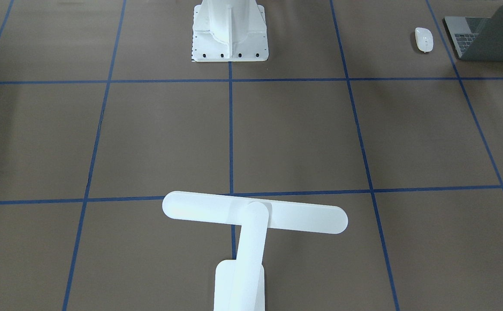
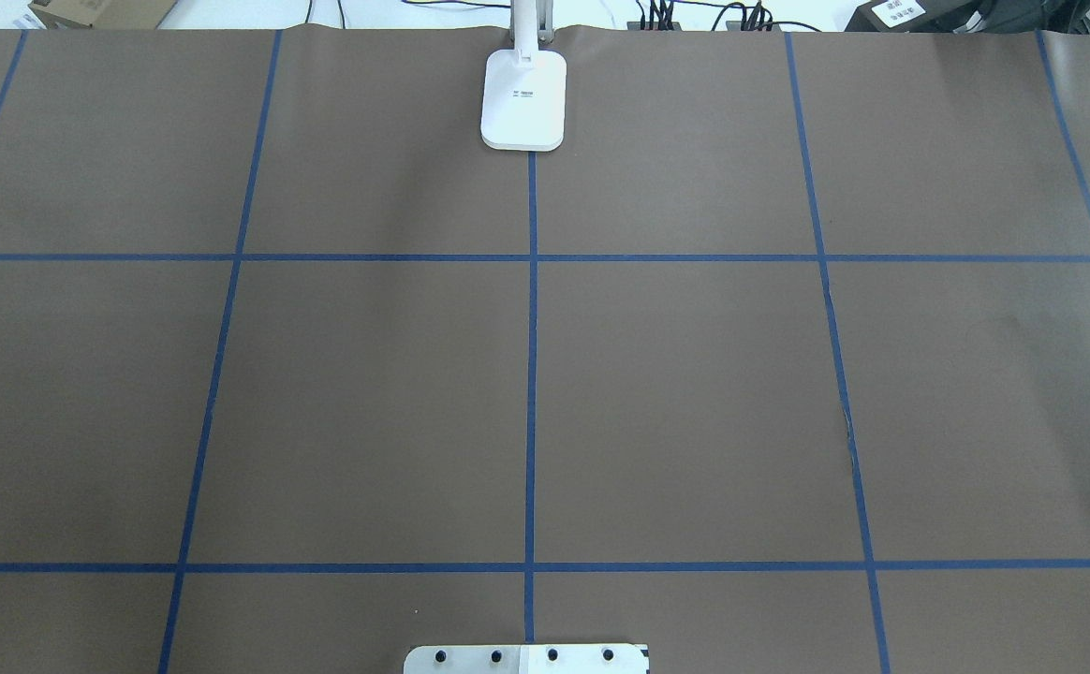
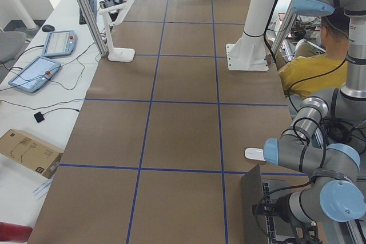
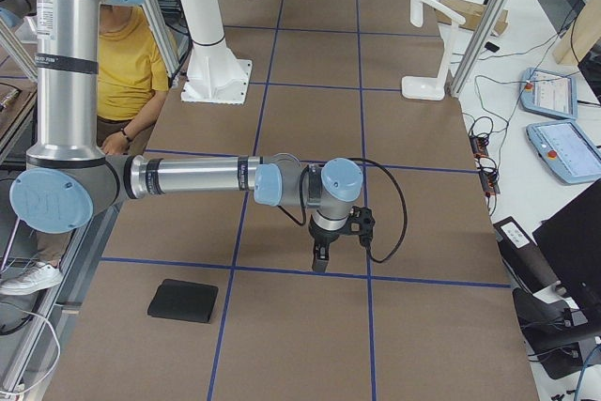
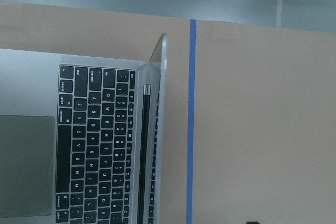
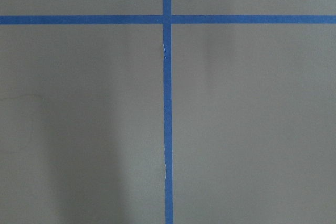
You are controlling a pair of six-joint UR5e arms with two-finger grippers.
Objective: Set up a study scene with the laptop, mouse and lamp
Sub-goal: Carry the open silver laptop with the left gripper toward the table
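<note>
The laptop (image 1: 489, 36) stands open at the table's corner on my left side, its keyboard (image 5: 100, 145) in the left half of the left wrist view and its lid edge-on. The white mouse (image 1: 423, 39) lies beside it, toward the middle. The lamp (image 1: 251, 216) stands upright at the far middle edge, its base (image 2: 523, 98) on the blue centre line. My left gripper (image 3: 266, 224) hangs just above the laptop behind the raised lid (image 3: 251, 204); it is open. My right gripper (image 4: 319, 258) points down over bare table near a tape crossing, open.
A white bolted pedestal (image 1: 230, 39) stands at the near middle edge. A flat black pad (image 4: 185, 300) lies near the corner on my right side. A person in a yellow shirt (image 4: 127, 53) sits behind the table. Tablets and cables lie beyond the far edge.
</note>
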